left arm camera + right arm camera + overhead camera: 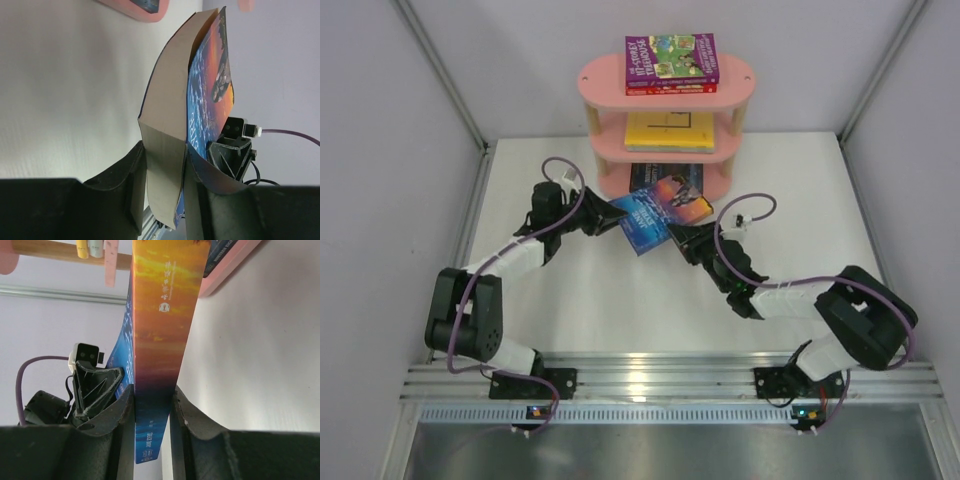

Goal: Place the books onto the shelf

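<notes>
A blue book with an orange glow (655, 215) hangs tilted above the table, just in front of the pink shelf (740, 85). Both grippers hold it. My left gripper (612, 216) is shut on its left side, the page block (165, 165) pinched between the fingers and the front cover (210, 100) splayed outward. My right gripper (686, 236) is shut on its spine (160, 315). On the shelf, a purple book (672, 57) lies on a red one (670, 89) on the top tier. A yellow book (668, 130) lies on the middle tier and a dark navy one (648, 176) on the bottom.
White walls stand close on the left, right and back of the table (570, 290). The shelf's wooden posts (592, 125) stand at its sides. Purple cables (745, 215) loop from both wrists. An aluminium rail (660, 378) runs along the near edge.
</notes>
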You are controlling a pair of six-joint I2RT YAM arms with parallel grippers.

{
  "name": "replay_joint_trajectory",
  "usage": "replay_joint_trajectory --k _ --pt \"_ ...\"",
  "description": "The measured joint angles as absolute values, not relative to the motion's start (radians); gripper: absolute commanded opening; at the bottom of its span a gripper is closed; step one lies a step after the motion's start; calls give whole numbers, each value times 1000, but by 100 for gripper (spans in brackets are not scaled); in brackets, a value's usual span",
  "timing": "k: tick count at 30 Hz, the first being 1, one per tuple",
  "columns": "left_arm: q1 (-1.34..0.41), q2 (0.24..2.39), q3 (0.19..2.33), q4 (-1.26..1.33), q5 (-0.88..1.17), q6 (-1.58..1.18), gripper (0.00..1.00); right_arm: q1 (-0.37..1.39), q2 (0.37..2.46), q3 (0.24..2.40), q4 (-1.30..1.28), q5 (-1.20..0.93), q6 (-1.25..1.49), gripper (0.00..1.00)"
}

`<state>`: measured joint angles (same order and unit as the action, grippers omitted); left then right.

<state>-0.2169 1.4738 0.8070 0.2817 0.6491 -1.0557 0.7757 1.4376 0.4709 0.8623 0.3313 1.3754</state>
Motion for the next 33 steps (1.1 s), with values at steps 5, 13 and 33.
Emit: replay_joint_trajectory --k 5,13,33 --pt "-208 1538 844 262 626 -1040 5 767 1526 492 904 336 1409 0" --pt "-212 1683 942 268 618 -1024 13 710 1666 503 1032 326 1444 0" --pt "-157 1935 1102 462 678 -1165 40 603 1907 730 1114 303 1433 0"
